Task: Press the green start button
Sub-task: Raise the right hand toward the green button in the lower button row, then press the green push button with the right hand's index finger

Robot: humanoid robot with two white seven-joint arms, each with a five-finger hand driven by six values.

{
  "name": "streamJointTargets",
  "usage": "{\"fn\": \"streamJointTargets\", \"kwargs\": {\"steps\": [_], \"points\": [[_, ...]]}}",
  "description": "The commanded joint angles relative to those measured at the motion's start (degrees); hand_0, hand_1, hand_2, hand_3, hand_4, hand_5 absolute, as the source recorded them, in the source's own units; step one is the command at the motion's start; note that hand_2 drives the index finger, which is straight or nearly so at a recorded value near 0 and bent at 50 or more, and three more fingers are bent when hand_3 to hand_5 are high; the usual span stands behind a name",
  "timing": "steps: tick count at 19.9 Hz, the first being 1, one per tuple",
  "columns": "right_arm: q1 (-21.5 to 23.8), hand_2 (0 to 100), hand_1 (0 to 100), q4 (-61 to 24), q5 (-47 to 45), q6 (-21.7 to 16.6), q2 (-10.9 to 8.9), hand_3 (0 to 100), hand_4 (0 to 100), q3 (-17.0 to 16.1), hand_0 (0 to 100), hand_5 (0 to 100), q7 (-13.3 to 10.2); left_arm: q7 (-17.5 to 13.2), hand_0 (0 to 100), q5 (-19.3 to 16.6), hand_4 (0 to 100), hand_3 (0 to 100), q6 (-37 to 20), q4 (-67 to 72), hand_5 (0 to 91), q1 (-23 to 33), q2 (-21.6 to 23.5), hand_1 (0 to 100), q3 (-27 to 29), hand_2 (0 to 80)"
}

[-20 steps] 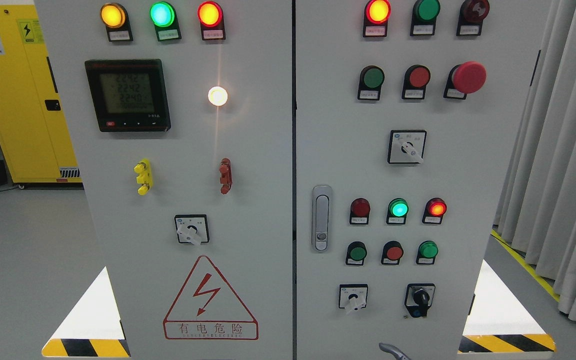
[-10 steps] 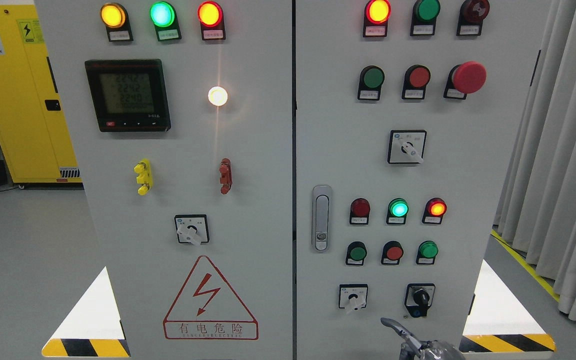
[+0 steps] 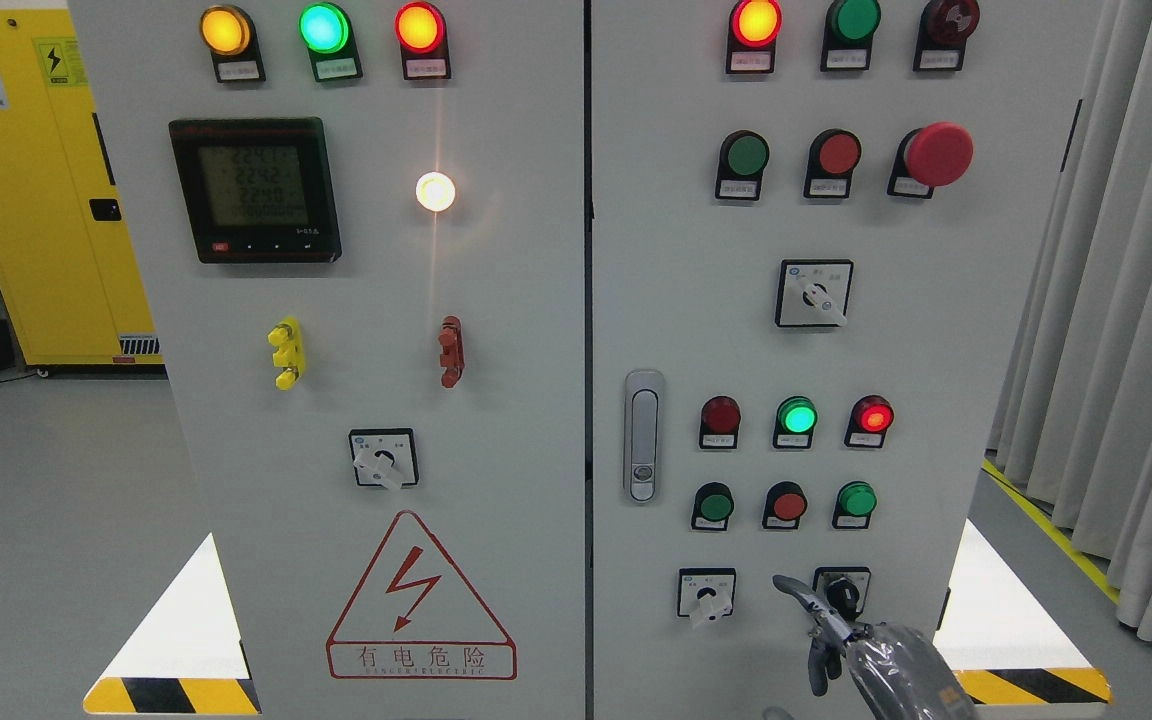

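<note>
- We saw our right hand (image 3: 841,640) enter at the lower right, in front of the right door of the grey control cabinet (image 3: 496,300). One finger (image 3: 798,590) pointed up and left, another hung down, and it held nothing.
- That fingertip sat just left of the black key switch (image 3: 844,594) and right of a small white selector switch (image 3: 707,594), below the bottom row of buttons.
- We could not tell which button was the start button, since the small label plates were too fine to read. A green button (image 3: 713,505) sat at the left of the lower row, with a red button (image 3: 788,504) beside it and a brighter green one (image 3: 856,498) at the right.
- Another green button (image 3: 745,155) sat higher up, left of a red one and a red mushroom-head stop button (image 3: 938,154).
- On the left door we read a red warning triangle (image 3: 420,596) with a lightning bolt and the characters "有电危险".
- The digital meter (image 3: 255,189) showed rows of digits, roughly "2242" and "2240", though blurred.
- A yellow cabinet (image 3: 36,180) at the far left carried hazard stickers we could not read.
</note>
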Motion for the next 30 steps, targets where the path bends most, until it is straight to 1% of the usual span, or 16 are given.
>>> {"fn": "streamJointTargets", "kwargs": {"steps": [1, 6, 11, 15, 26, 30], "points": [[-3.3, 0, 62, 1.7, 1.5, 0.3, 0.15, 82, 82, 1.6, 39, 92, 0.4, 0.0, 12, 0.0, 0, 0, 0.0, -1.5, 0.0, -1.6, 0.0, 56, 0.0, 0.0], [-5.1, 0, 62, 1.6, 1.5, 1.1, 0.15, 82, 82, 3.5, 42, 92, 1.0, 0.0, 12, 0.0, 0, 0, 0.0, -1.5, 0.0, -1.6, 0.0, 56, 0.0, 0.0], [-6.1, 0, 62, 1.4, 1.6, 1.1, 0.15, 82, 82, 4.2, 44, 92, 1.1, 0.0, 12, 0.0, 0, 0, 0.0, -1.5, 0.0, -1.6, 0.0, 56, 0.0, 0.0], [-6.8, 0, 63, 1.5, 1.6, 1.1, 0.32, 82, 82, 4.4, 46, 92, 3.0, 0.0, 12, 0.0, 0, 0, 0.0, -1.5, 0.0, -1.6, 0.0, 56, 0.0, 0.0], [-8.4, 0, 63, 2.0, 2.4, 1.1, 0.59, 82, 82, 4.4, 49, 92, 3.1, 0.0, 12, 0.0, 0, 0, 0.0, -1.5, 0.0, -1.6, 0.0, 56, 0.0, 0.0], [-9.7, 0, 63, 4.8, 2.4, 1.1, 0.59, 82, 82, 4.4, 50, 92, 3.1, 0.0, 12, 0.0, 0, 0, 0.0, -1.5, 0.0, -1.6, 0.0, 56, 0.0, 0.0]]}}
